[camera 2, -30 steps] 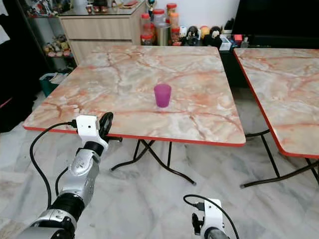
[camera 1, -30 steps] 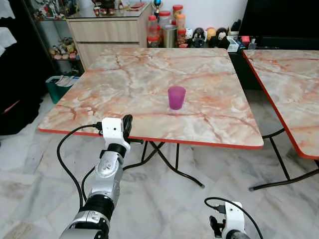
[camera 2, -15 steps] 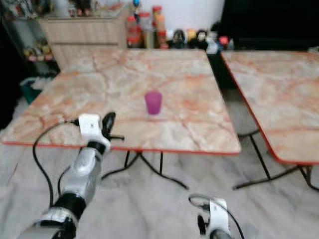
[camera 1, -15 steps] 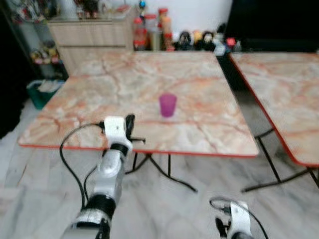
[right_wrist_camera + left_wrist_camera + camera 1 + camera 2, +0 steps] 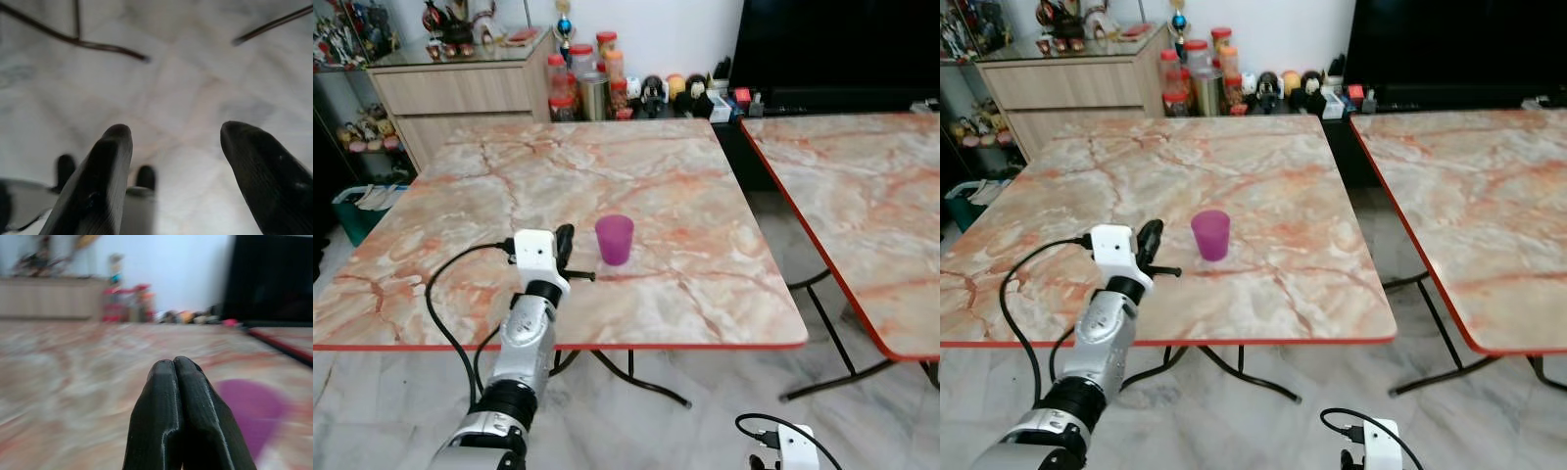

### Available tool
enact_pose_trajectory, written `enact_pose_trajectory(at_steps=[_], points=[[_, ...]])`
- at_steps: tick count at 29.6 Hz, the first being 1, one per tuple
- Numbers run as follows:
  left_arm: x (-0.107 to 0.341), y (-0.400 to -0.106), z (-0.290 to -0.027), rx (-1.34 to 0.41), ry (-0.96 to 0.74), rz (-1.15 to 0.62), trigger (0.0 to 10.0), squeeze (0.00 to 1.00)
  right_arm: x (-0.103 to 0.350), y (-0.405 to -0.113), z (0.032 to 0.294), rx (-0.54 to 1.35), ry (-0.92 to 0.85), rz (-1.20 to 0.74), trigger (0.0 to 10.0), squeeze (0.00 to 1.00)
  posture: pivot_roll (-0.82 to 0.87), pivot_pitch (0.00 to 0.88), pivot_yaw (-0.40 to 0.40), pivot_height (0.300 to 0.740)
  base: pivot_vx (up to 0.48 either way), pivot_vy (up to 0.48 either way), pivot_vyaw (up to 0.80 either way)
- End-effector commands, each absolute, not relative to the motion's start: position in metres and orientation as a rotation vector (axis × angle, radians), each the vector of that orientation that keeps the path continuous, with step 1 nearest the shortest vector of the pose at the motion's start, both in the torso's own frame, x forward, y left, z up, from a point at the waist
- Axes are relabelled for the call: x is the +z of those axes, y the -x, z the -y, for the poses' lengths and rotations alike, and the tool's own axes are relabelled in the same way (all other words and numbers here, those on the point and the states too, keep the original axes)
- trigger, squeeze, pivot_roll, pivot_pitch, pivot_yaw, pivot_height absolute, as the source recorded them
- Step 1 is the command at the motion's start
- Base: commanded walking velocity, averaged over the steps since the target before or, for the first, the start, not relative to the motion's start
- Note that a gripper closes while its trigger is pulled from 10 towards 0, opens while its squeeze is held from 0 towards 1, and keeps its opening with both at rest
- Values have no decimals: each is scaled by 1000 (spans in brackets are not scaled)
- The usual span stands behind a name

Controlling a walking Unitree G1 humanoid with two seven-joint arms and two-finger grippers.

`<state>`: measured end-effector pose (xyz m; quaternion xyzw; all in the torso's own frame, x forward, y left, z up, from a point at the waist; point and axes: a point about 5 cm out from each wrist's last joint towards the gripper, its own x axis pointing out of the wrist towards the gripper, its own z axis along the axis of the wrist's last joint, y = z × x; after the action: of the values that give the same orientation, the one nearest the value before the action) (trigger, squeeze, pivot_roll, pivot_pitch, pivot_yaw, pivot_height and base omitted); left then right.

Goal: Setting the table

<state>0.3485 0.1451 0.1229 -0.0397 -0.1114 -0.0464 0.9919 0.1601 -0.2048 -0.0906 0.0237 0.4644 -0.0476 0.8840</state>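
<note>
Fingers (image 5: 182, 421) of the left gripper (image 5: 565, 240) are pressed flat together with nothing between them, held out over the marble-patterned table (image 5: 480, 196) above its near half. Just beside the gripper, toward the table's middle and a little farther from the robot, stands a purple cup (image 5: 614, 239), upright on the tabletop and not touched by the fingers; in the left wrist view it appears as a blurred purple shape (image 5: 249, 406) off to one side of the closed tips. A black cable (image 5: 445, 294) loops from the white wrist housing down along the silver arm. The right gripper (image 5: 178, 161) hangs low by the robot's side with its two fingers spread wide apart and empty, pointing at the pale marble floor (image 5: 186, 73) and the dark table legs (image 5: 112, 49). A second marble table (image 5: 862, 196) with a red edge stands to the right, apart from the first. Behind the tables are a wooden drawer cabinet (image 5: 460, 88), jars (image 5: 582, 83) and a large dark screen (image 5: 832, 44).
</note>
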Motion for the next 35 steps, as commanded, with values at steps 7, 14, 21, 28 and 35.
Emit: enact_pose_trajectory(at_steps=[7,14,21,28,35], points=[[125,-355,-145,-87,175,185,10000,1000,-90,-162,204,-106,-61,-962,10000,0,89,0,17,740,0,0,0],[133,-359,-142,-111,216,194,10000,1000,-90,-164,202,-105,-63,-959,10000,0,89,0,18,740,0,0,0],[133,-361,-136,-152,168,178,10000,1000,-89,-165,202,-108,-68,-956,10000,0,89,0,20,740,0,0,0],[131,-360,-129,-179,149,165,10000,1000,-89,-164,201,-111,-71,-955,10000,0,80,0,28,740,0,0,0],[130,-360,-130,-176,125,153,10000,1000,-90,-165,201,-112,-74,-955,10000,0,80,0,30,740,0,0,0]])
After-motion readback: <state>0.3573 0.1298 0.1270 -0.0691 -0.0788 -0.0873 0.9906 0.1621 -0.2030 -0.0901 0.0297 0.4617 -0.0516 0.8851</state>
